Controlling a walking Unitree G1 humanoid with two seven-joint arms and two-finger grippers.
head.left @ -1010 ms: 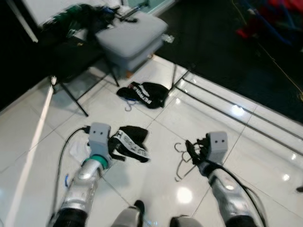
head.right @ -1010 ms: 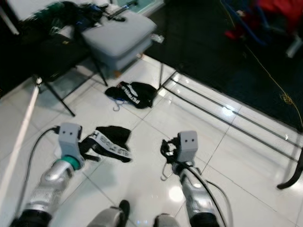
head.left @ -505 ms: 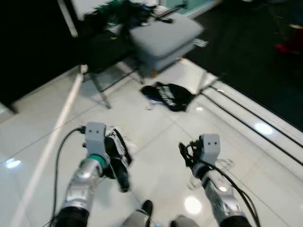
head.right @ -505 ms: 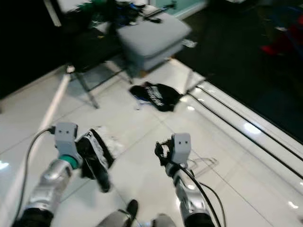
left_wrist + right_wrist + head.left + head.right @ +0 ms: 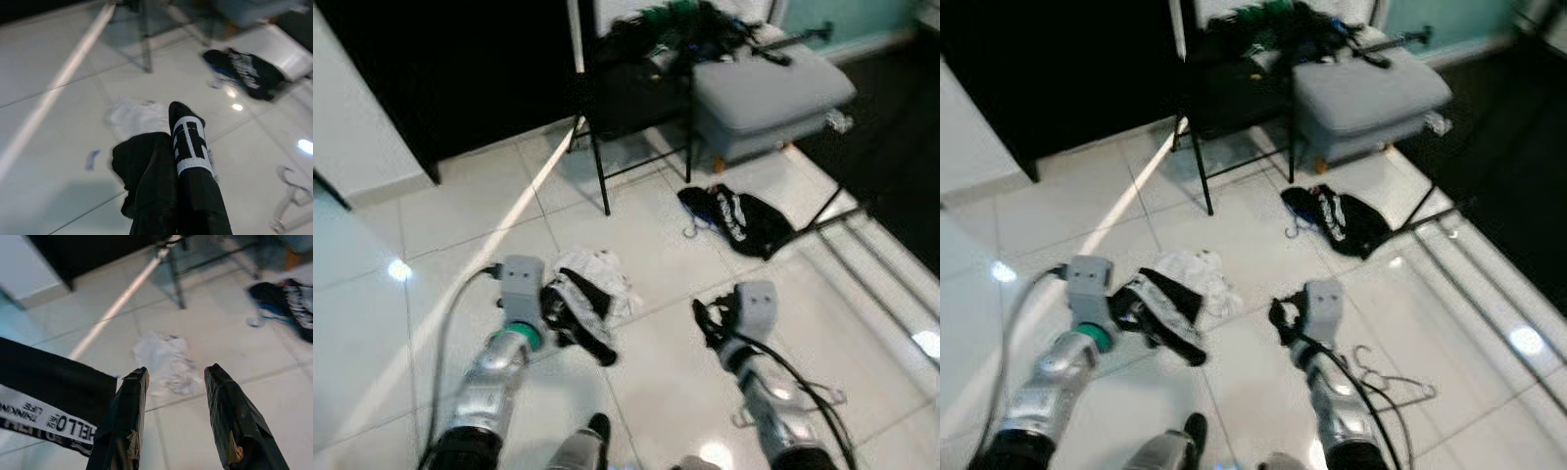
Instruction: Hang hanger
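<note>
Gripping a black garment (image 5: 1163, 305) whose white band reads "HELLO", the left gripper (image 5: 551, 311) stays closed while the right gripper (image 5: 176, 416) hangs open and empty, the wire hanger (image 5: 1393, 382) lying on the floor tiles (image 5: 460, 211) beside it

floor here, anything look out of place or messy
Yes. Clothes lie loose on the tiled floor: a crumpled white cloth and a black garment with a hanger hook by the grey stool. A bare wire hanger lies by the right arm. The left gripper holds a black garment with a lettered band.
</note>
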